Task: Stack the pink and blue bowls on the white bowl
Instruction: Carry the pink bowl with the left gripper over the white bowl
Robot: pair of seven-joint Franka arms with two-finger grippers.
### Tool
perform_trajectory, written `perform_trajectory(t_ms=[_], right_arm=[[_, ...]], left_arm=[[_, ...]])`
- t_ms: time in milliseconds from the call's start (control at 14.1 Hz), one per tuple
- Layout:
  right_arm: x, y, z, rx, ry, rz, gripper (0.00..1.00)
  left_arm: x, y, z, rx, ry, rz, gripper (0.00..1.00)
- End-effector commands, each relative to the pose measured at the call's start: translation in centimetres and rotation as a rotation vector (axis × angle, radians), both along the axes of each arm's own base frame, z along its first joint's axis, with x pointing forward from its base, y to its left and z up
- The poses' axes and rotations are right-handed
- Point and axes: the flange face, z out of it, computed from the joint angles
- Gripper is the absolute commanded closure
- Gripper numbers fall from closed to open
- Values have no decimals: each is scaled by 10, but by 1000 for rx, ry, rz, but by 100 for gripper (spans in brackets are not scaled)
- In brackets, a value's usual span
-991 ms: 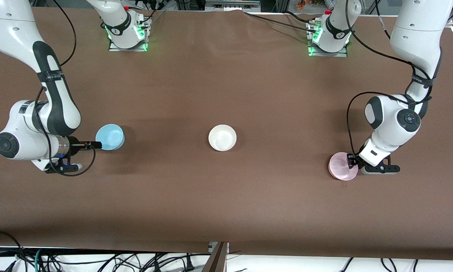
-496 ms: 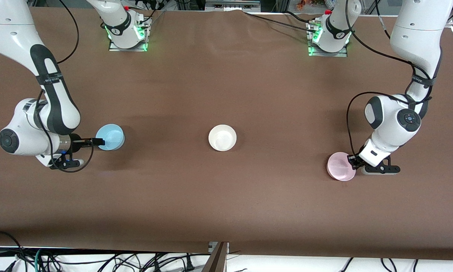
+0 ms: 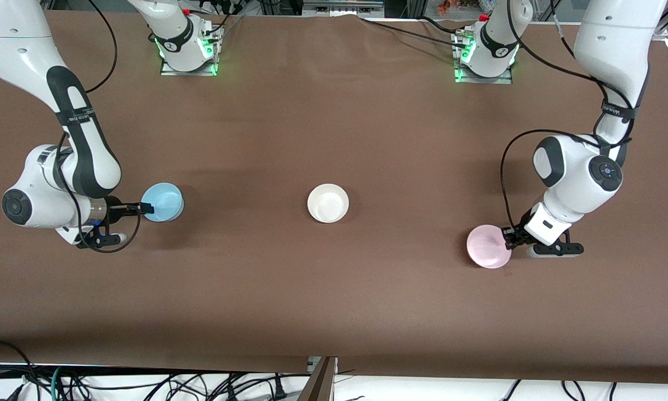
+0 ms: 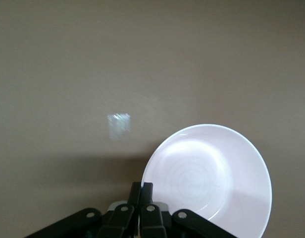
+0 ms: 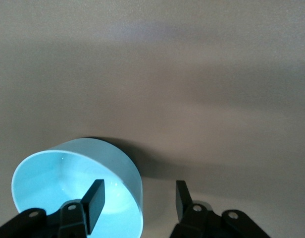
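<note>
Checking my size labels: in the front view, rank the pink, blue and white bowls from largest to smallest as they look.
1. Pink bowl, slightly the widest, though it is tilted in the left gripper.
2. Blue bowl and white bowl: too alike to rank.

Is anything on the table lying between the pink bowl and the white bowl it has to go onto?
Nothing visible does. The left gripper is shut on the rim of the pink bowl, and only bare brown table lies from there to the white bowl. The blue bowl sits toward the right arm's end.
</note>
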Motion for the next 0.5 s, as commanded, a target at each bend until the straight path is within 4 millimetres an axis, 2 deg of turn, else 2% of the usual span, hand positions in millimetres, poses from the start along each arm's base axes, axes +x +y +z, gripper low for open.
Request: perform_trajectory(t_ms=[0, 142, 283, 425], right_arm=[[-5, 0, 3, 27, -7, 4, 43], [-5, 1, 4, 28, -6, 7, 57], [-5, 1, 4, 28, -6, 5, 64], [-6, 2, 4, 29, -3, 7, 75]], left_arm=[[-15, -40, 43, -63, 35, 62, 100], [-23, -83, 54, -107, 51, 132, 100], [-32, -116, 63, -138, 64, 186, 100], [-42, -149, 73, -164, 74, 220, 100]])
